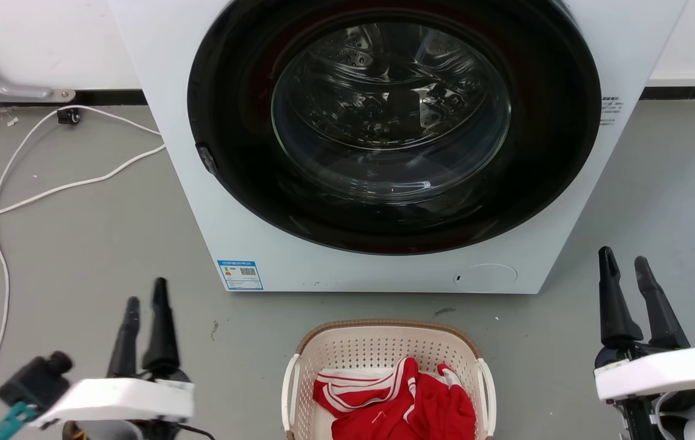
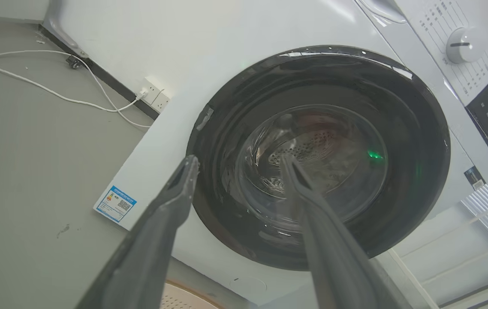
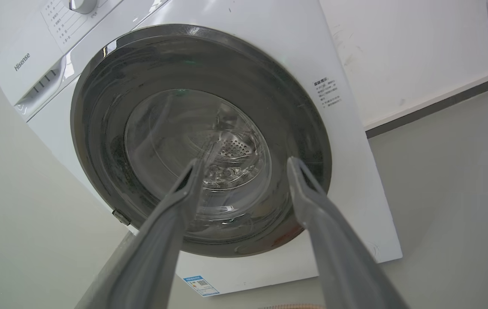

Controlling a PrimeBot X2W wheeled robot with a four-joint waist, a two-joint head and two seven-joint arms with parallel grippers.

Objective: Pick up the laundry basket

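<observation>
Grey floor (image 1: 66,263) is spread across the head view. Above it, at 7 o'clock, the left gripper (image 1: 146,291) is held with its two dark fingers parted and nothing between them; in its own wrist view the jaws are seen spread apart against the washer door. At 4 o'clock the right gripper (image 1: 623,255) is likewise held parted and empty, its fingers pointed toward 12 o'clock.

Between the two grippers, at 6 o'clock, the laundry basket (image 1: 378,351) is set on the floor, well apart from both and touched by neither. Its white handles are seen at its 9 and 3 o'clock sides, and a red garment (image 1: 408,409) with white stripes is heaped inside it.

Just beyond the basket, at 12 o'clock, the white washer (image 1: 323,269) is stood with its round dark door (image 1: 390,116) closed. A blue label (image 1: 239,275) is stuck on its front toward 7 o'clock, and a white cable (image 1: 48,192) is trailed over the floor at 9 o'clock.
</observation>
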